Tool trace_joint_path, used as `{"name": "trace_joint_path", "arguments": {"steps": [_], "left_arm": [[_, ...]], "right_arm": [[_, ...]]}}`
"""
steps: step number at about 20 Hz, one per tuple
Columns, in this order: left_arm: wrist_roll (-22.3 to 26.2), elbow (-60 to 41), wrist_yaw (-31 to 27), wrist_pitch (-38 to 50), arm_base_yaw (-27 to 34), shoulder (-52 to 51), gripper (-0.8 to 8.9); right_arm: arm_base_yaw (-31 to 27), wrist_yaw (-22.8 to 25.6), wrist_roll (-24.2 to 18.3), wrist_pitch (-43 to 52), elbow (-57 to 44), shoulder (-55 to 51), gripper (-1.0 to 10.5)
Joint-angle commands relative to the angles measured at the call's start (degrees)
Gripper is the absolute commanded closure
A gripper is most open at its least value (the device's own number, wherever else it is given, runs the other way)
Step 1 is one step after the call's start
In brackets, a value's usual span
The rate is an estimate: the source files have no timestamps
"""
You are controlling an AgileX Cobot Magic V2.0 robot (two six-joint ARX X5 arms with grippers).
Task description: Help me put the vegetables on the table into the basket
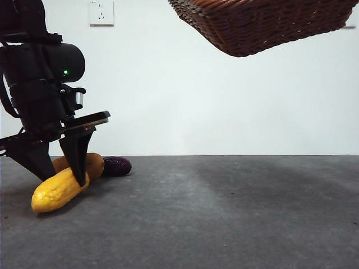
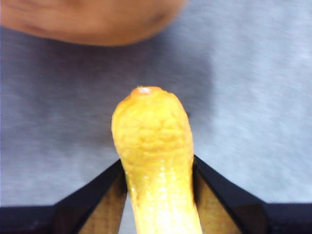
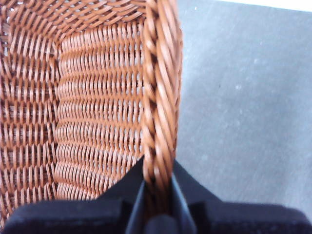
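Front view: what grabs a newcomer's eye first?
The basket hangs in the air at the top, clear of the table, with the right gripper clamped on its braided rim. Low on the left, the left gripper straddles the yellow corn cob. The orange-brown tuber and purple eggplant lie just behind it.
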Motion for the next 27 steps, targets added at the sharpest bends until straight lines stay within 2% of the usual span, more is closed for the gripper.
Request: {"name": "trace_joint_path", "arguments": {"steps": [1, 5, 9, 13, 15, 17, 21, 24, 27], "left_arm": [[3.13, -0.13, 1.95, -0.61, -0.24, 0.11, 8.21], [7.45, -0.15, 2.34, -1.27, -0.61, -5.22, 8.21], [10.38, -0.2, 2.86, -2.47, -0.61, -16.06, 8.21], [11.45, -0.39, 6.86, -4.83, -1.77, -28.81, 8.21], [11.28, -1.22, 7.04, -5.44, -3.63, -35.12, 8.21], [9.79, -2.19, 7.02, -6.08, -6.43, -40.22, 8.21], [2.58, -6.14, 6.8, -1.14, -16.02, -44.92, 8.21], [-2.67, -7.39, 6.32, 8.07, -24.04, -40.92, 8.21], [-5.51, -7.39, 3.91, 15.23, -28.76, -32.61, 8.22]], "right_arm": [[0.04, -0.09, 0.2, -0.28, 0.24, -0.02, 9.6], [0.04, 2.45, 0.22, -2.8, 0.15, 0.24, 9.6], [0.04, 2.99, 1.68, -1.68, -3.72, 0.33, 9.6], [0.04, 1.51, 5.14, 4.61, -13.4, 0.31, 9.6], [0.04, -0.2, 7.58, 8.94, -18.49, 0.31, 9.6], [0.04, -0.87, 9.9, 13.03, -23.37, 0.31, 9.6], [1.4, -4.28, 14.97, 21.35, -32.17, 0.31, 9.6], [4.0, -4.22, 17.62, 24.85, -35.41, 0.31, 9.6], [6.19, -4.04, 19.17, 26.58, -35.85, 0.31, 9.6]]}}
